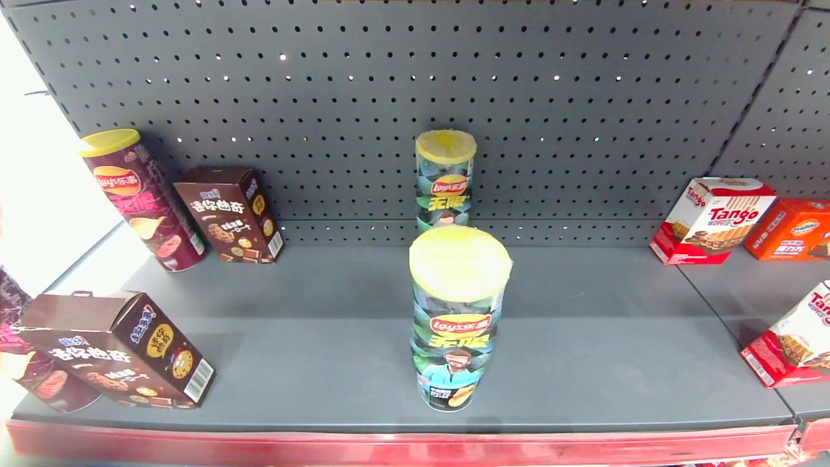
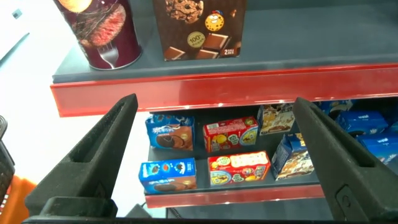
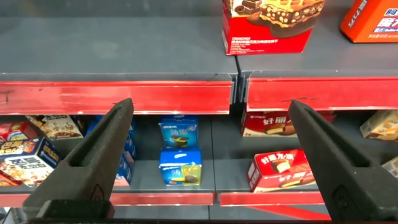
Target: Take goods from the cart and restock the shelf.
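Two green chip cans with yellow lids stand upright on the grey shelf (image 1: 616,350): one near the front middle (image 1: 457,324), the other behind it against the pegboard (image 1: 445,178). My left gripper (image 2: 214,162) is open and holds nothing; it hangs in front of the shelf's red edge (image 2: 217,87), below a maroon chip can (image 2: 102,31) and a brown cookie box (image 2: 199,28). My right gripper (image 3: 211,162) is also open and holds nothing, facing the red edge (image 3: 118,96) below a red wafer box (image 3: 270,25).
On the left of the shelf stand a maroon can (image 1: 142,198) and brown cookie boxes at the back (image 1: 230,214) and front (image 1: 117,347). Red wafer boxes (image 1: 710,220) and an orange box (image 1: 791,230) sit at right. Lower shelves hold blue (image 2: 168,130) and red boxes (image 3: 280,171).
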{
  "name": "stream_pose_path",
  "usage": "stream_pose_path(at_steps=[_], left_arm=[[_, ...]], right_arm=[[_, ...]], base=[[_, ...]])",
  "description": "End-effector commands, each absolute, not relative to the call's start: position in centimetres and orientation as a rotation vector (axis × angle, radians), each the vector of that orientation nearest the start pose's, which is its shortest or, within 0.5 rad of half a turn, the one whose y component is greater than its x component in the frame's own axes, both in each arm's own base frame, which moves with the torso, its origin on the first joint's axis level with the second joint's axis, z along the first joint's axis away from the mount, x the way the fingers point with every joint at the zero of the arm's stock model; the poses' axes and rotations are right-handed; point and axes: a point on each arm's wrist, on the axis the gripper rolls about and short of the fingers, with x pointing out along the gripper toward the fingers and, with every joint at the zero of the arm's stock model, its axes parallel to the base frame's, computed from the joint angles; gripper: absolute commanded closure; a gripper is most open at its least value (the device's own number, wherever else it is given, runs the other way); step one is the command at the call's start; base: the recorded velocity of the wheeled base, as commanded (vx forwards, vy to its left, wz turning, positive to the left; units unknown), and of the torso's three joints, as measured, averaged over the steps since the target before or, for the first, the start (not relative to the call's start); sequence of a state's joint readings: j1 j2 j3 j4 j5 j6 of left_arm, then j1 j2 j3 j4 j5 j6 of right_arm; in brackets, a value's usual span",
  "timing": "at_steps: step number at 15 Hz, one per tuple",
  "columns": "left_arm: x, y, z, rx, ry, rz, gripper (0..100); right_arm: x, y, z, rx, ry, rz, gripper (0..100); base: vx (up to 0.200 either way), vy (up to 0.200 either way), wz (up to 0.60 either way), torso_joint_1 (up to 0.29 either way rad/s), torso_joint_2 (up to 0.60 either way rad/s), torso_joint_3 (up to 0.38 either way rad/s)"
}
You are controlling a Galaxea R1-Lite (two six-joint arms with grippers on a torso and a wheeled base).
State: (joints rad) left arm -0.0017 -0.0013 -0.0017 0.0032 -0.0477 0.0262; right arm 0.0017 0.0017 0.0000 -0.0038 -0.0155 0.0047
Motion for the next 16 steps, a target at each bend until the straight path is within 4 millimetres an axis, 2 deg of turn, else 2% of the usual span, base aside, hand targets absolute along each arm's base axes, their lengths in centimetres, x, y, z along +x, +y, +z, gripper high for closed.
stream_pose_path(at_steps=[1, 16], left_arm=[[-2.29, -0.1, 7.56, 0.026, 0.001, -0.049, 0], [-2.29, -0.1, 7.56, 0.026, 0.001, -0.049, 0]], right_arm=[[-2.26, -0.04, 7.6, 0.005, -0.002, -0.014, 0], [-2.26, -0.03, 7.6, 0.003, -0.002, -0.012, 0]], base=[[0.0, 0.0, 0.0, 0.0, 0.0, 0.0], [0.0, 0.0, 0.0, 0.0, 0.0, 0.0]])
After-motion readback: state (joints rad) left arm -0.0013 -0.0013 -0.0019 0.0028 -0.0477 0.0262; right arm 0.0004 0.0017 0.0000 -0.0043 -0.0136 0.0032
